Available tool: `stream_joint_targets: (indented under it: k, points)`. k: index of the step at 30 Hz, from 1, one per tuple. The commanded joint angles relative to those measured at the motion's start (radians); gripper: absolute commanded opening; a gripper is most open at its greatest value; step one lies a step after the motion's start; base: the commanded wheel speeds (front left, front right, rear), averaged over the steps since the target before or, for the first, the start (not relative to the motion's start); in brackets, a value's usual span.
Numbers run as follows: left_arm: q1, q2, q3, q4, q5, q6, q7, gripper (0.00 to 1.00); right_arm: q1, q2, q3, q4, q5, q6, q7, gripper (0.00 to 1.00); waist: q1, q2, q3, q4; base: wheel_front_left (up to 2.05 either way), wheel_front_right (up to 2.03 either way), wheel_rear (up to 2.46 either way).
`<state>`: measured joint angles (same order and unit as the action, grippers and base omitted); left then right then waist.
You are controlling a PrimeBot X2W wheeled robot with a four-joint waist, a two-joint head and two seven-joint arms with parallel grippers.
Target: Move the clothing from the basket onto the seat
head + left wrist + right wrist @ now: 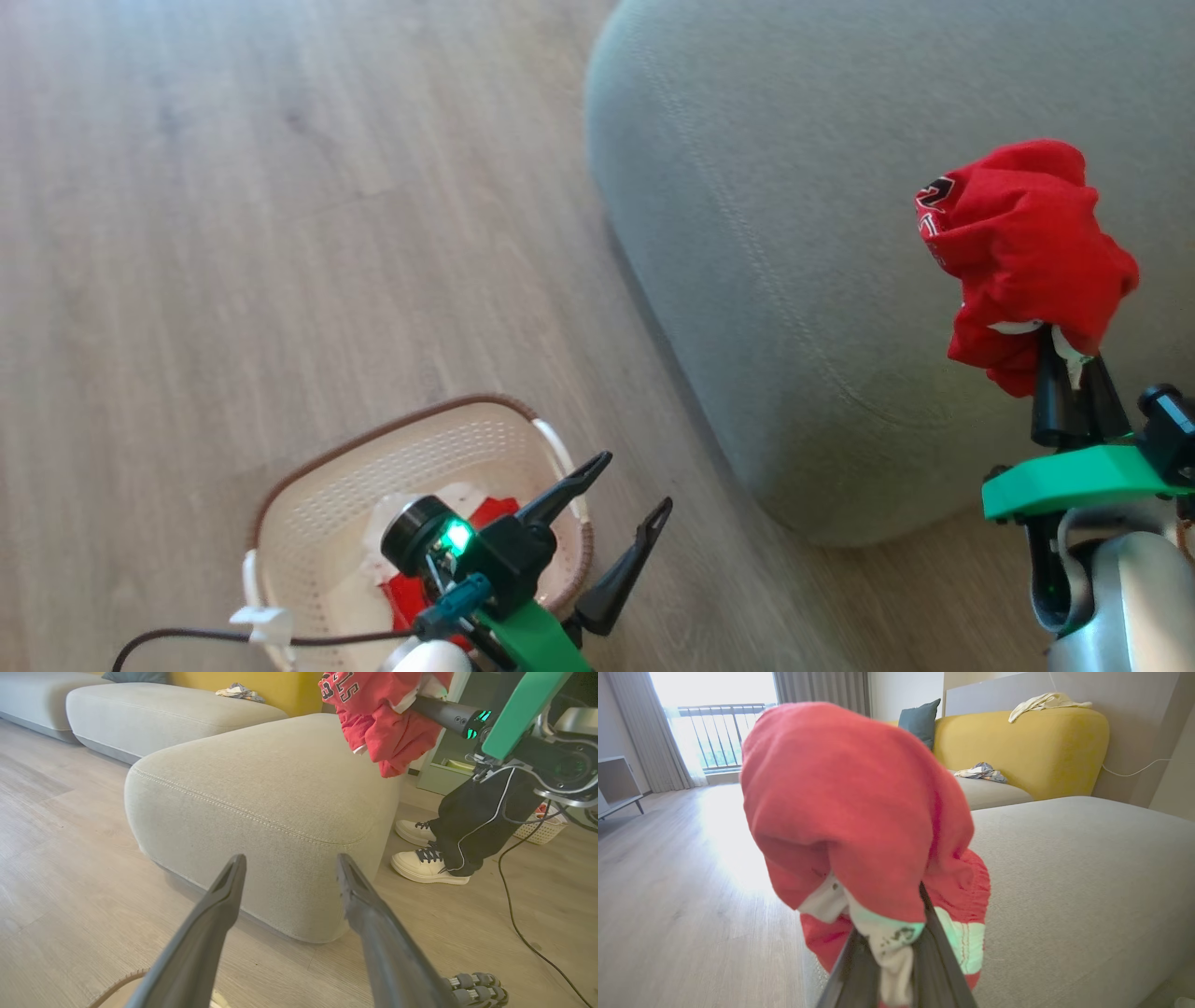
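A: Clothing [1022, 252], one red piece, is hanging pinched in the right jaws over the seat [794, 187] edge. The left jaws are standing spread above the basket [317, 504].

B: I'd be carrying it further inward before releasing. The left wrist view is showing a person's shoes [423, 865], while the head view is showing another garment [408, 597] lying in the basket.

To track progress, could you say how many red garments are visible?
2. One garment is pinched in the right end effector by the seat; a second garment lies in the basket, partly hidden.
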<state>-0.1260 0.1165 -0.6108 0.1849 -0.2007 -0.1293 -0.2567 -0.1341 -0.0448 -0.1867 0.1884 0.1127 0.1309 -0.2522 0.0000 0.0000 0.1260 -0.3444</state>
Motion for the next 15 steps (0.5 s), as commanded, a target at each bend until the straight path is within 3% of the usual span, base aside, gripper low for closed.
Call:
stream_joint_targets:
  k: [1, 6, 15]
  points:
    - [-0.047, 0.012, 0.022, -0.041, 0.010, -0.001, -0.005, 1.00, -0.030, -0.005, 0.019, -0.044, 0.004, 0.000, -0.010, 0.00, 0.0000, 0.0000, 0.027, -0.056, 0.00, 0.00, 0.00]
    - [-0.056, 0.023, 0.014, -0.053, 0.013, -0.001, -0.005, 1.00, -0.022, -0.005, 0.021, -0.051, 0.019, 0.000, -0.010, 0.00, 0.0000, 0.0000, 0.052, -0.113, 0.00, 0.00, 0.00]
    - [-0.079, 0.047, -0.012, -0.060, 0.018, -0.001, -0.005, 1.00, -0.031, -0.005, 0.006, -0.073, 0.016, 0.000, -0.010, 0.00, 0.0000, 0.0000, 0.094, -0.144, 0.00, 0.00, 0.00]
